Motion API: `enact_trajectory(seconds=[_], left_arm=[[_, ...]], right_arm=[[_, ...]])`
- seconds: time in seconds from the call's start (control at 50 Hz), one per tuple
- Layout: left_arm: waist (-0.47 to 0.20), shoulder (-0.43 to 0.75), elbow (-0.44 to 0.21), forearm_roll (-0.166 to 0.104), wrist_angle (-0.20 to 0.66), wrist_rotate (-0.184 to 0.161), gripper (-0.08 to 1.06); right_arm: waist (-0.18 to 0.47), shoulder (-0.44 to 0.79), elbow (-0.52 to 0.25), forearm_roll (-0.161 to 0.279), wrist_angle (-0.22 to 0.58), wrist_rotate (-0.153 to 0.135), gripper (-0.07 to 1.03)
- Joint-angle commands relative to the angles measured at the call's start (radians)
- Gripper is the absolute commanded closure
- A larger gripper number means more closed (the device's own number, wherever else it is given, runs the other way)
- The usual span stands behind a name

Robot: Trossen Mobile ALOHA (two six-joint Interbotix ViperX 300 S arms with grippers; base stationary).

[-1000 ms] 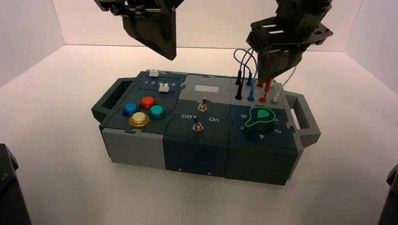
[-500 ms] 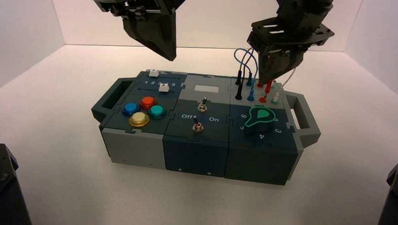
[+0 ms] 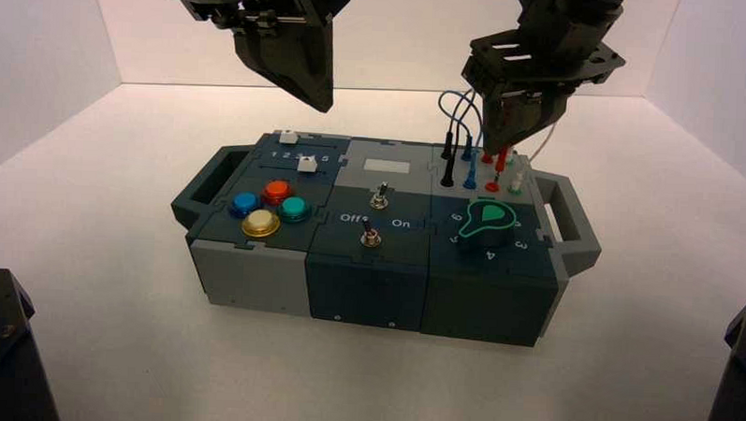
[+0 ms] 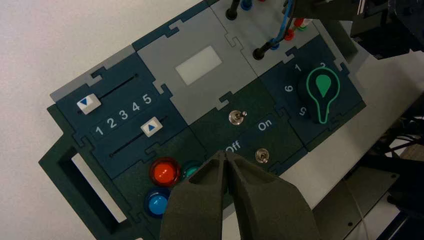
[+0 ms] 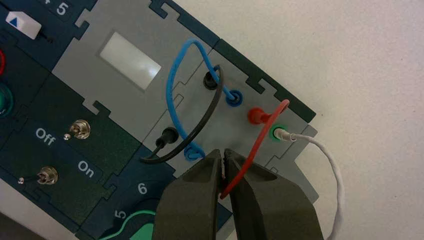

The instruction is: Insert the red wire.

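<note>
The red wire arcs up from its one red plug, which sits in a socket on the box's grey wire panel. The wire's other end runs down between the fingers of my right gripper, which is shut on it. In the high view that gripper hangs over the panel at the box's back right. The held red plug points down just above a red-ringed socket. My left gripper is shut and empty; it hovers high over the box's back left, above the buttons.
A blue wire, a black wire and a white wire with a green-ringed plug crowd the same panel. The green knob, two toggle switches, coloured buttons and sliders fill the rest of the box.
The left arm has stayed in place. The right gripper and the red plug stay over the panel almost unmoved.
</note>
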Motion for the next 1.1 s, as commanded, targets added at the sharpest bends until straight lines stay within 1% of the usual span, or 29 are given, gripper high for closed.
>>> enact_trajectory(seconds=[0.02, 0.1, 1.1], left_arm=[[-0.002, -0.003, -0.031, 0.002, -0.005, 0.003, 1.01], [-0.002, -0.002, -0.031, 0.002, -0.005, 0.002, 1.01], [-0.002, 0.014, -0.038, 0.006, -0.003, 0.003, 1.01]], right_arm=[[0.002, -0.021, -0.023, 0.006, -0.006, 0.002, 0.99], [0.003, -0.020, -0.020, 0.012, -0.006, 0.002, 0.99], [0.005, 0.028, -0.005, 0.009, -0.037, 0.002, 0.99]])
